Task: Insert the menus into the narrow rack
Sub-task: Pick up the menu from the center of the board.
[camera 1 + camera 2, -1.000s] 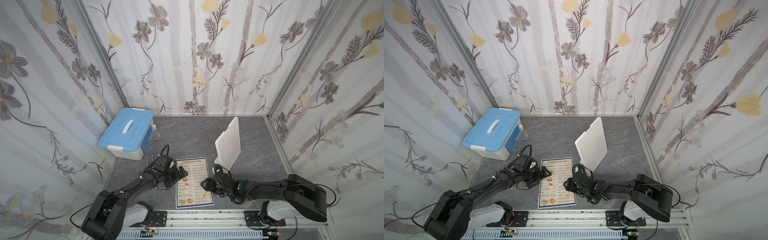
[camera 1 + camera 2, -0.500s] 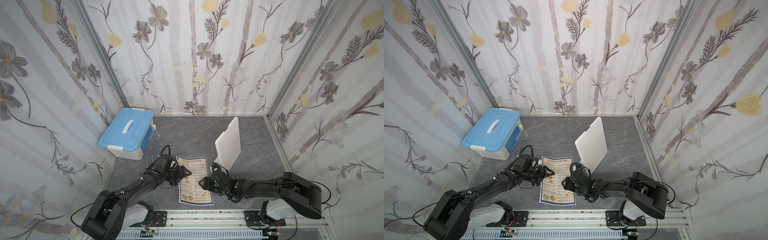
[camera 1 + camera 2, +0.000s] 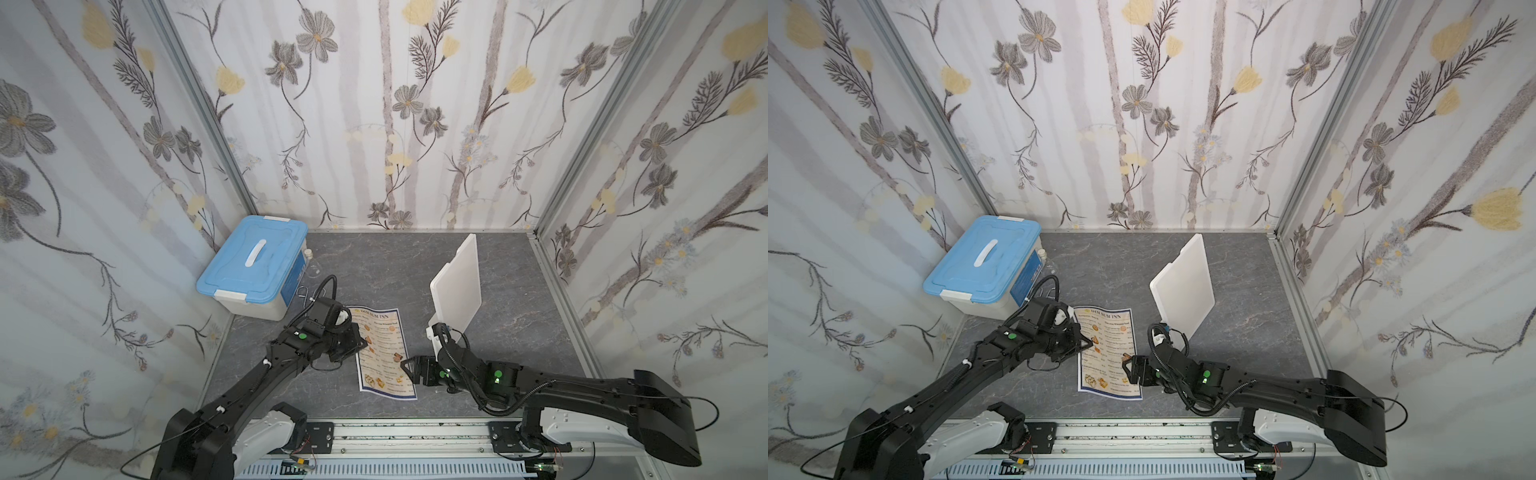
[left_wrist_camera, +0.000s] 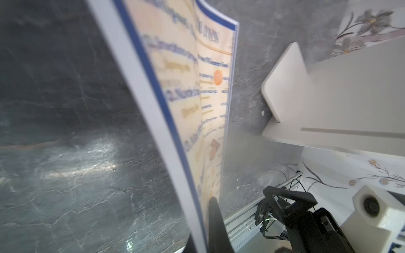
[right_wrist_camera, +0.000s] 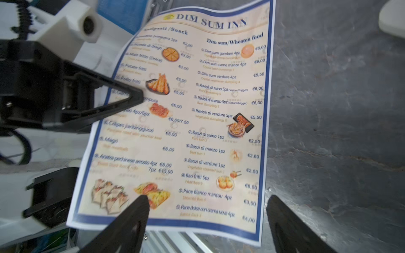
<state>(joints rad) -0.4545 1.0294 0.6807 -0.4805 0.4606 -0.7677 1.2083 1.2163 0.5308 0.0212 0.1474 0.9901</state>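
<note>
1. The "DIM SUM INN" menu (image 3: 384,353) is lying near the front edge of the bench (image 3: 519,324), about midway along it. Its left long edge is curling up off the grey surface.
2. The left gripper (image 3: 360,343) is pinching that raised left edge, with its jaws closed on the sheet. In the left wrist view one finger (image 4: 213,210) is pressing against the printed face.
3. The right gripper (image 5: 207,203) is hovering with its jaws spread wide, straddling the menu's right edge near its front corner and gripping nothing.
4. The narrow rack (image 3: 455,291) is standing just behind the menu's right side, apart from the sheet. A blue-lidded storage box (image 3: 253,262) is sitting at the bench's left edge.
5. The menu is looking light, glossy and floppy, and it is already bowing under a one-sided pinch, so it will probably sag and slip. Holding the margins of both long edges should be keeping it taut enough to enter the rack's thin slot.
</note>
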